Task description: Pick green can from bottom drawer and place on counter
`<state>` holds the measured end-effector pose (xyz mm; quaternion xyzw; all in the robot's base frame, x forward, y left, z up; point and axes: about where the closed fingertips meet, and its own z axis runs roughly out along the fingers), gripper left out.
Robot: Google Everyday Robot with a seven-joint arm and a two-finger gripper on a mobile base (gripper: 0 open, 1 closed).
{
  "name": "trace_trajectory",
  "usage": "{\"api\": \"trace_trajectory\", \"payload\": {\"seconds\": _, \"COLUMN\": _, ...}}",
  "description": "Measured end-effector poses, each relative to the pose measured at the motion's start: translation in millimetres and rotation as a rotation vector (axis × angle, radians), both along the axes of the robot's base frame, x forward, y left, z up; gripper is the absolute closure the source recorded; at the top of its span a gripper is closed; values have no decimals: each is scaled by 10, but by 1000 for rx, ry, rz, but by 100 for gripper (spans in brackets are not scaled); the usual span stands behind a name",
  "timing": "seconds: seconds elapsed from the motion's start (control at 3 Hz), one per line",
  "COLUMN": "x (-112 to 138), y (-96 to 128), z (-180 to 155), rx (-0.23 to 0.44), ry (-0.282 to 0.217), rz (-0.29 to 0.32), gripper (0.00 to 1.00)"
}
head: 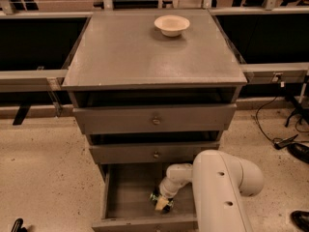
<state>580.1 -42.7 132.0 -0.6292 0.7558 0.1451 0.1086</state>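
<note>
Down in the open grey bottom drawer [123,197], our end effector [162,203] sits at the small shiny green can [155,196]; whether it grips we cannot tell. We should lift straight, clearing the knobbed drawers [155,121], toward the flat grey counter [145,52].

The counter [145,57] is seen matt and speckled grey, the bowl [172,25] smooth cream. The gripper [161,203], down in the bottom drawer [125,197], is borne on a glossy white arm [222,187].
</note>
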Motion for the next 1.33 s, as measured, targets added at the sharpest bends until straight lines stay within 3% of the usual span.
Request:
{"api": "trace_trajectory", "payload": {"seconds": 0.33, "x": -37, "y": 44, "z": 36, "rx": -38, "ry": 29, "rz": 22, "gripper": 46}}
{"api": "trace_trajectory", "payload": {"seconds": 1.0, "x": -112, "y": 203, "z": 190, "rx": -64, "ry": 58, "rz": 81, "gripper": 92}}
{"api": "trace_trajectory", "payload": {"seconds": 1.33, "x": -69, "y": 158, "z": 686, "rx": -30, "ry": 13, "rz": 77, "gripper": 100}}
